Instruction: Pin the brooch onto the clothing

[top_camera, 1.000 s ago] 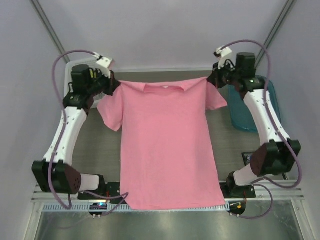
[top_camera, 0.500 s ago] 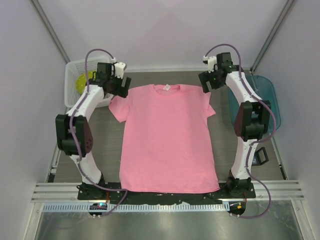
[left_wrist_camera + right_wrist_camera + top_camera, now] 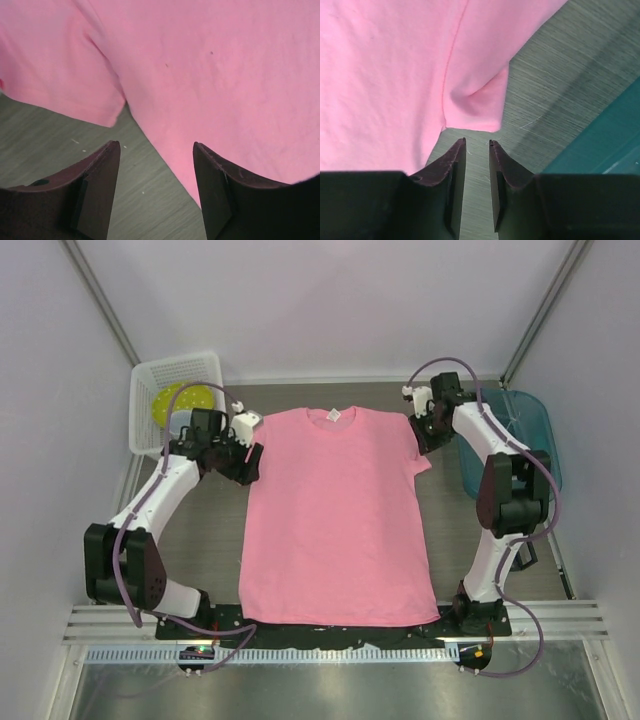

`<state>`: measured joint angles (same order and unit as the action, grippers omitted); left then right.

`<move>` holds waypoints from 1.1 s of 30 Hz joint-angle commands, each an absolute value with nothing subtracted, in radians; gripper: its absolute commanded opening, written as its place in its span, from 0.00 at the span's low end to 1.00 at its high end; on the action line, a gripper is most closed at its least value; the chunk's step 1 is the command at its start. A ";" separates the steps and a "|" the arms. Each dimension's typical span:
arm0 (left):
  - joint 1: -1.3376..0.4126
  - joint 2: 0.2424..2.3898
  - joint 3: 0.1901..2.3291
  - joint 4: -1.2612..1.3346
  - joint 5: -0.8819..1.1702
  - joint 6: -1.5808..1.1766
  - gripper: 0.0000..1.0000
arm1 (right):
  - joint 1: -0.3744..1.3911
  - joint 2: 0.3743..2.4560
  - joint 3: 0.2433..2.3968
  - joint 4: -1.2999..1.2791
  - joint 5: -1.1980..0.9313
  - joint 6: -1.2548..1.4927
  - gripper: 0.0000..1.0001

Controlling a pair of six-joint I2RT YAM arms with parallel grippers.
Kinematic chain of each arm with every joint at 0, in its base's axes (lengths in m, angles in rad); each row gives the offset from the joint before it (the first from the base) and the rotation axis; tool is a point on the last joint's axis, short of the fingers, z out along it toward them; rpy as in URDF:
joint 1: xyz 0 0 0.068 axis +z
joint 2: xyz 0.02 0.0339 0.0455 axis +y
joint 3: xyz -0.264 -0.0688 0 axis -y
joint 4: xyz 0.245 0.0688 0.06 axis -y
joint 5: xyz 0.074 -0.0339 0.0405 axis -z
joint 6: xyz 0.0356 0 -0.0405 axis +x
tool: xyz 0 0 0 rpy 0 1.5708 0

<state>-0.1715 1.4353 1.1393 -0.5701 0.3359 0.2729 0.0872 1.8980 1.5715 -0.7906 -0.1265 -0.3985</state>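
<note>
**Plain pink short-sleeved fabric T-shirt (image 3: 335, 520) spread flat, collar far**

It lies front up along the middle of the grey wood-grain table (image 3: 200, 540). The crew neck is at the far end, with a small white label (image 3: 333, 416) showing inside the collar, and the straight hem reaches the near edge. The body is smooth. The left sleeve (image 3: 55, 70) rests flat on the table. The right sleeve (image 3: 485, 75) is buckled, with a soft fold near its hem corner.

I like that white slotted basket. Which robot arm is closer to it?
Left. The left arm ends beside the white slotted basket; the right arm is at the other side of the pink T-shirt.
</note>
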 commanded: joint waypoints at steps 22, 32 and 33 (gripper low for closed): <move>-0.199 1.491 1.074 -0.434 0.176 0.281 0.63 | 0.014 2.051 1.625 -0.664 -0.230 -0.236 0.48; -0.199 1.690 1.144 -0.379 0.104 0.298 0.45 | 0.012 2.074 1.560 -0.637 -0.172 -0.253 0.51; -0.199 1.689 1.141 -0.380 0.118 0.292 0.44 | 0.012 2.080 1.560 -0.637 -0.164 -0.252 0.51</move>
